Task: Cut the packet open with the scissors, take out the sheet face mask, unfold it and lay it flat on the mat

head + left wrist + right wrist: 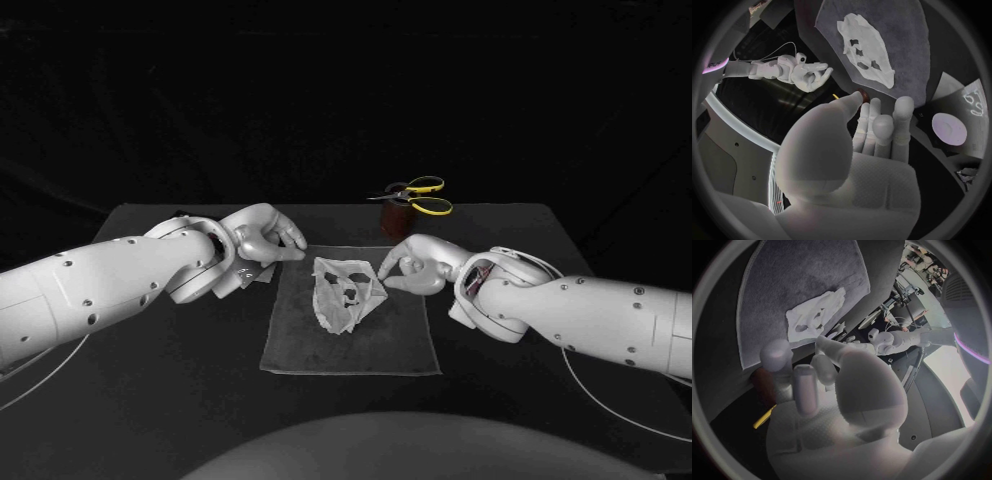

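On the mat (289, 345), near its middle and reaching toward its far edge, lies the sheet face mask (346, 290). Out of the packet, eye holes showing, but rumpled and narrow; one side looks folded over on itself. Not yet flat, we judge.

Left hand (260, 240) hovers just off the mat's far left corner. Wrist view shows fingers straight and apart, nothing in them. Right hand (411, 265) sits at the mat's far right edge, fingertips close to the mask's right edge. Fingers loosely bent and apart; we see nothing between them, and the left wrist view shows a gap between this hand and the mask.

Scissors (418, 197), yellow handles, rest on a brown stand (389, 215) beyond the mat's far edge, apart from both hands.

Risks we note:
- The damp sheet may cling to itself, so a one-sided pull could drag the whole mask across the mat rather than open the fold.
- Thin material around the eye holes could tear if both hands pull hard in opposite directions.
- The sheet may stick to fingertips on release and lift or crease again.
- A dragging pull could shift the mat itself.
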